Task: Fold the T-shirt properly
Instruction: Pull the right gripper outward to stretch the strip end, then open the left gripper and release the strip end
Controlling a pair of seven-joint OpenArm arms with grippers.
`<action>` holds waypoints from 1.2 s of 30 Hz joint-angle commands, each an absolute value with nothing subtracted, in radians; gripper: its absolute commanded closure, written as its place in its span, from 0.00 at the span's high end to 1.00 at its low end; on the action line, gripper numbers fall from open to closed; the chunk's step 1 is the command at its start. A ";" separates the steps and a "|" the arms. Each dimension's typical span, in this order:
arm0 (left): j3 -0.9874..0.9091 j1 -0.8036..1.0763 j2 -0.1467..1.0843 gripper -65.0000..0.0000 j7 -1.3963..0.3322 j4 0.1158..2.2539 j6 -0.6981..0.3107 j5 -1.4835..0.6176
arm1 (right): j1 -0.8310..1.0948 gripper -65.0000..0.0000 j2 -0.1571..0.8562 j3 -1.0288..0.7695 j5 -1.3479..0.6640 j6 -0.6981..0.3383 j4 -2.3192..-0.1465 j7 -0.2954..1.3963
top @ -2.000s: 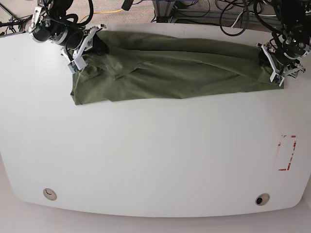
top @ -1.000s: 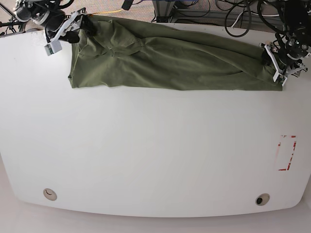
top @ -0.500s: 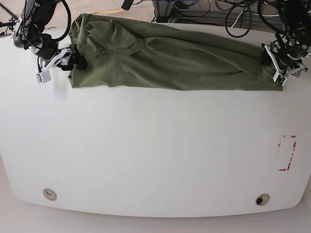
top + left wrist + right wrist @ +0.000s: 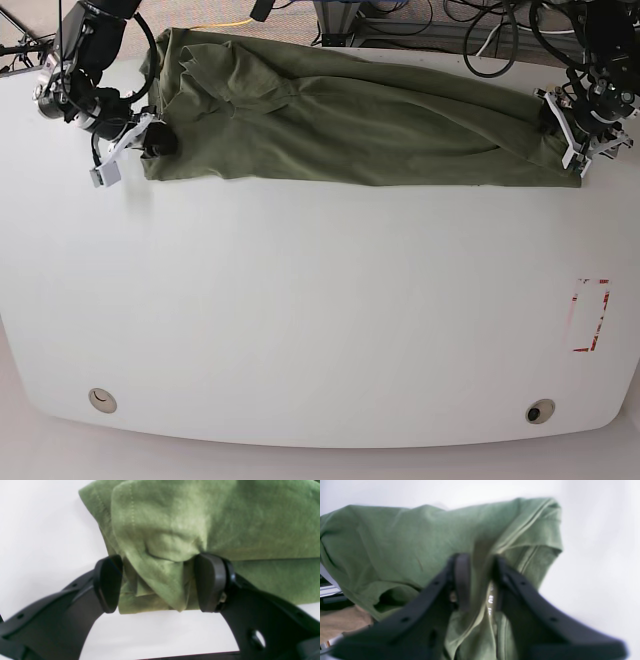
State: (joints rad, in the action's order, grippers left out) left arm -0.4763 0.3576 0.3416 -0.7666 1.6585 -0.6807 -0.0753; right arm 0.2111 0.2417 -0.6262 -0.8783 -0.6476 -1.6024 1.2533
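- I see the white worktop [image 4: 320, 330], mostly bare.
- The T-shirt [image 4: 350, 125] lies in a long wrinkled band along the far edge.
- Left hand [image 4: 157, 582] is part open around a bunched corner, pads on either side of the cloth.
- Right hand [image 4: 478, 580] is half open and closing on a fold at the opposite end.

The T-shirt [image 4: 350, 125] lies stretched along the table's [image 4: 320, 300] far edge.
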 commanded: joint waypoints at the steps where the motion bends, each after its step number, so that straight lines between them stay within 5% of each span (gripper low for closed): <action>1: -0.484 0.358 0.357 0.65 -0.763 1.669 -0.676 -0.071 | 0.200 0.00 0.255 -0.630 -0.897 -0.648 -1.618 1.237; 21: -0.489 0.358 0.358 0.65 -0.763 1.667 -0.676 -0.071 | 0.392 0.00 0.285 -0.751 -1.009 -0.648 -1.675 1.237; 24: -0.487 0.358 0.358 0.65 -0.763 1.667 -0.676 -0.071 | 0.366 0.14 0.286 -0.751 -0.998 -0.644 -1.675 1.231; 29: -0.487 0.357 0.358 0.65 -0.763 1.667 -0.676 -0.071 | 0.321 0.56 0.286 -0.753 -0.906 -0.653 -1.699 1.230; 36: -0.486 0.334 0.371 0.65 -0.763 1.667 -0.676 -0.071 | 0.389 0.61 0.255 -0.740 -1.073 -0.654 -1.919 1.285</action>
